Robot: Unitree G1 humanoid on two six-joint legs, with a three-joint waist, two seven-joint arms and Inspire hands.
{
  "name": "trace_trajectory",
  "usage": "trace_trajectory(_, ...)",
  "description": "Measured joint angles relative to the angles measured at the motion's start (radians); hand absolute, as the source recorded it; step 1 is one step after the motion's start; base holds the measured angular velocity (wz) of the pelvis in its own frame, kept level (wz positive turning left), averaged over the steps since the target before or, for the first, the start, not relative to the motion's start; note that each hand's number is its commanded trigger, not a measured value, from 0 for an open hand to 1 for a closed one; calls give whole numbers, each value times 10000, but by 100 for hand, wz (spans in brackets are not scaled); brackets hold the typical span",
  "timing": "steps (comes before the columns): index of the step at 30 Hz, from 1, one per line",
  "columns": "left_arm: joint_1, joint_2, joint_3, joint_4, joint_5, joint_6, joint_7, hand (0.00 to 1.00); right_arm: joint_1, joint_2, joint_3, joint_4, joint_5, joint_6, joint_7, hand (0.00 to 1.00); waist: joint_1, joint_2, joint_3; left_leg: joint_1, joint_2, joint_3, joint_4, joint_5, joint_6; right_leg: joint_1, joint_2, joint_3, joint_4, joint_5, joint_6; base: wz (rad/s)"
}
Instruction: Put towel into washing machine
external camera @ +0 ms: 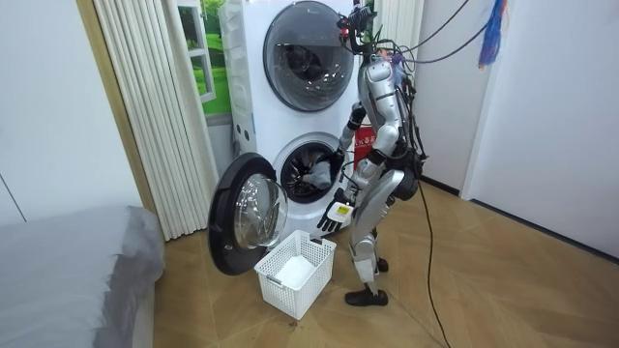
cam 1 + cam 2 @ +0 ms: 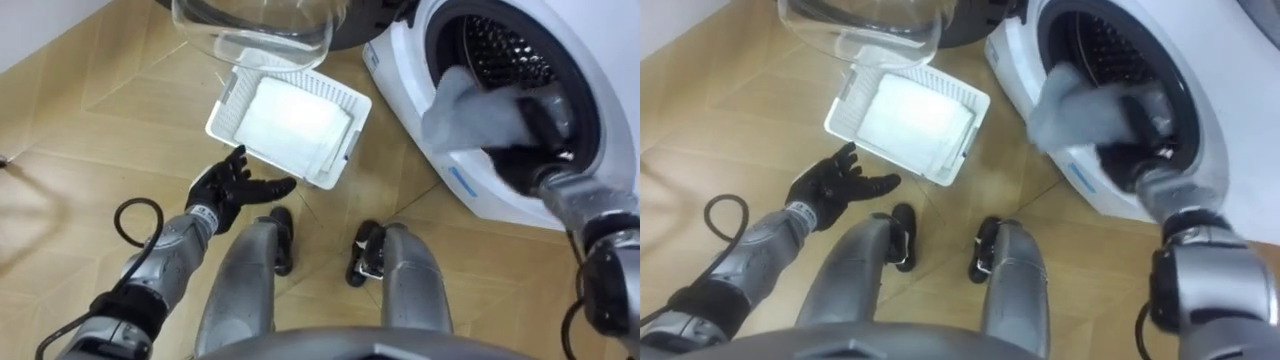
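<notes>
A grey towel (image 2: 466, 116) hangs half in the mouth of the lower washing machine (image 2: 402, 72), draped over the rim of its drum (image 2: 498, 42). My right hand (image 2: 538, 128) reaches into the opening and is shut on the towel's inner end. My left hand (image 2: 236, 185) hangs open over the floor, just in front of the white basket (image 2: 226, 104), holding nothing. In the room view I stand upright right before the machine (image 1: 253, 97), right arm (image 1: 350, 135) stretched into the drum.
The white laundry basket (image 1: 295, 273) stands on the wooden floor to my left with a white cloth (image 2: 292, 122) in it. The machine's round glass door (image 2: 250, 28) stands swung open beyond the basket. A second machine is stacked above.
</notes>
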Motion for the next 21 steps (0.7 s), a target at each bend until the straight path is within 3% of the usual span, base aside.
trace_trajectory(2,53,-24,10,-281,-6,-23,204,0,-73,-1,-65,9,330,1,-473,100,16,-9,5,-21,-5,6,-2,8,14,-7,-21,-25,-2,-19,29,6)
trace_trajectory(3,87,-24,36,-331,-6,-33,214,0,-82,-1,-102,7,338,0,-586,88,15,-12,7,-22,-4,18,-5,8,15,-7,-30,-30,-2,-22,32,5)
trace_trajectory(4,112,-24,53,-335,0,-36,250,0,-102,-1,-181,-14,405,1,-809,40,16,-20,12,-22,-3,53,-13,12,22,-7,-50,-40,-1,-27,39,3)
trace_trajectory(5,128,-24,62,-332,4,-38,299,0,-116,-1,-289,-73,418,1,-1062,0,15,-30,18,-22,-5,106,-32,27,47,-8,-78,-47,0,-30,45,4)
trace_trajectory(9,130,-27,59,-332,5,-59,473,0,-278,-9,-351,-72,698,-81,-1941,0,-21,-65,39,-36,0,342,-93,72,159,-34,-190,-87,32,-57,91,9)
trace_trajectory(21,-13,-61,130,-329,244,-304,484,0,-502,-13,-933,-177,2284,-978,-3619,0,61,-6,83,-219,-13,352,-10,22,259,-119,-226,-149,97,-126,176,3)
